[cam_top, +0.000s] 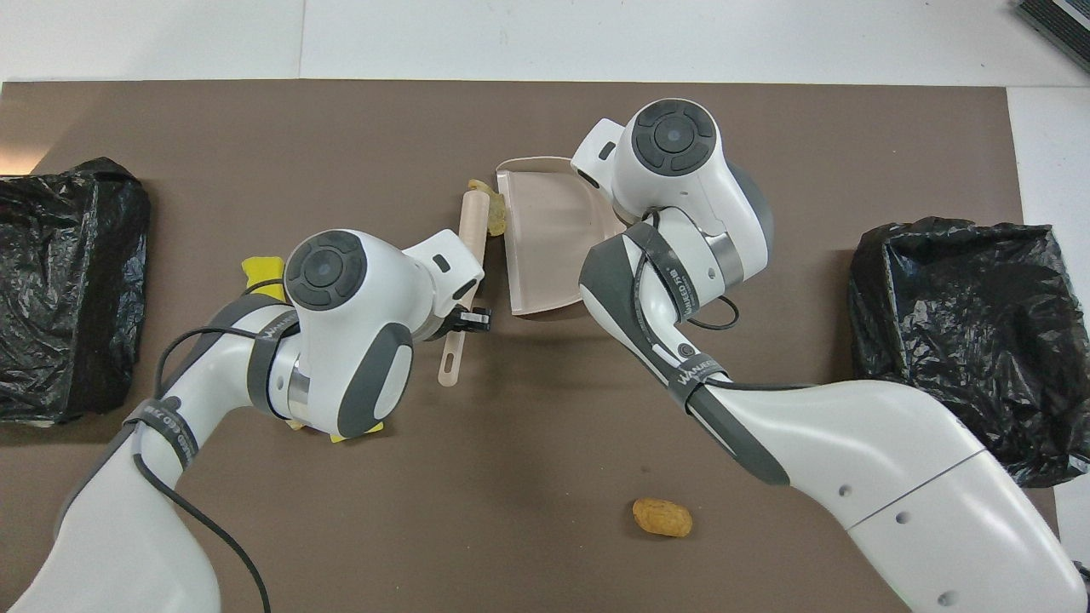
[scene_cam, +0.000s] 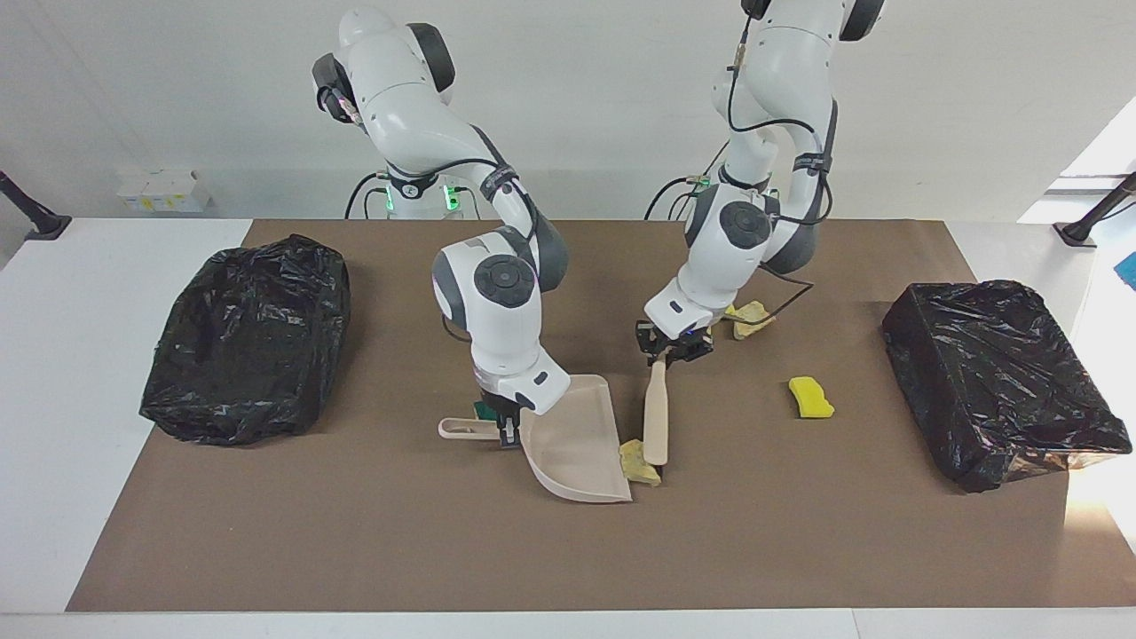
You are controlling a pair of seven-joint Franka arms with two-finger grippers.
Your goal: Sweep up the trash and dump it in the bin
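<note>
Left hand [scene_cam: 672, 347]: clamped on the brush [scene_cam: 656, 419] handle.
Right hand [scene_cam: 507, 428]: clamped on the dustpan [scene_cam: 575, 441] handle.
Bread chunk [scene_cam: 637, 460]: between brush head and dustpan mouth, touching both.
Yellow sponge [scene_cam: 810, 397]: alone, toward the left arm's bin [scene_cam: 1001, 380].
</note>
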